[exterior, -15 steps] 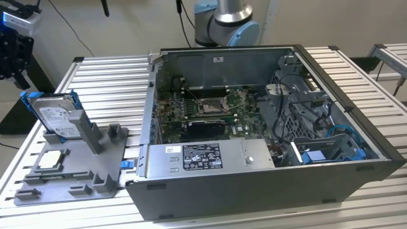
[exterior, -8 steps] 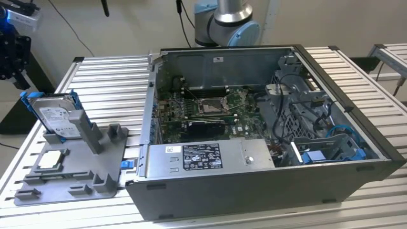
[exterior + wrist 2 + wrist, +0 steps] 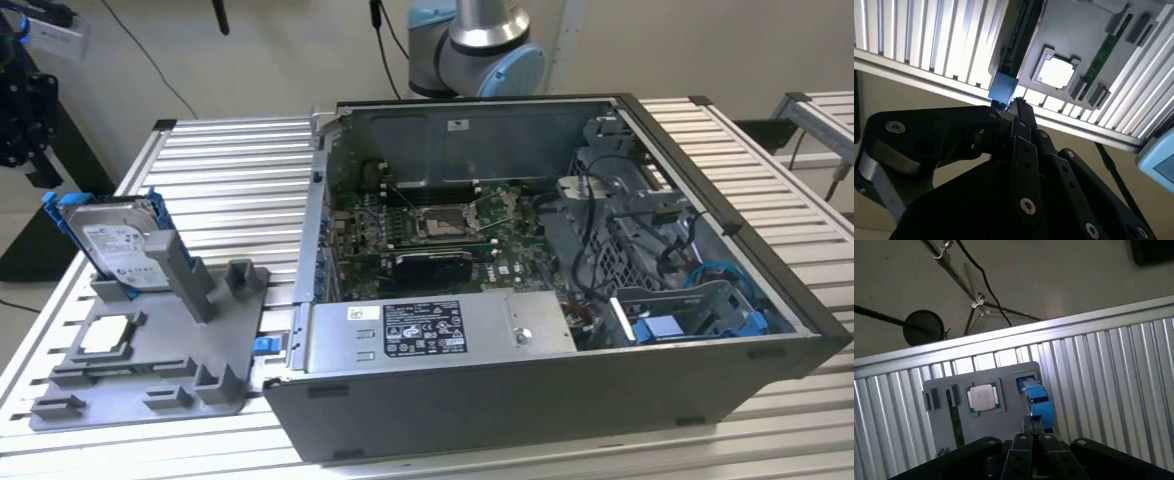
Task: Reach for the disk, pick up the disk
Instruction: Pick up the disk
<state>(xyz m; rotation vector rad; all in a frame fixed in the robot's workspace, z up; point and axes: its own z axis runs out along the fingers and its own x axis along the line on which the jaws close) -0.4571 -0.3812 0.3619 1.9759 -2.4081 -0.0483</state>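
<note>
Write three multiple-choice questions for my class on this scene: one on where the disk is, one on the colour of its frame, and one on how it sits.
1. Where is the disk?
A. on the floor
B. in the grey holder, to the exterior view's left of the computer case
C. on top of the arm

2. What colour is the frame around the disk?
A. blue
B. red
C. yellow

3. How does the disk sit?
A. lying flat
B. lifted in the air
C. standing on edge

Answers:
1 B: it rests in the grey holder beside the open case.
2 A: the plastic along its edges is bright blue.
3 C: it stands upright in the holder, label facing sideways.
</note>
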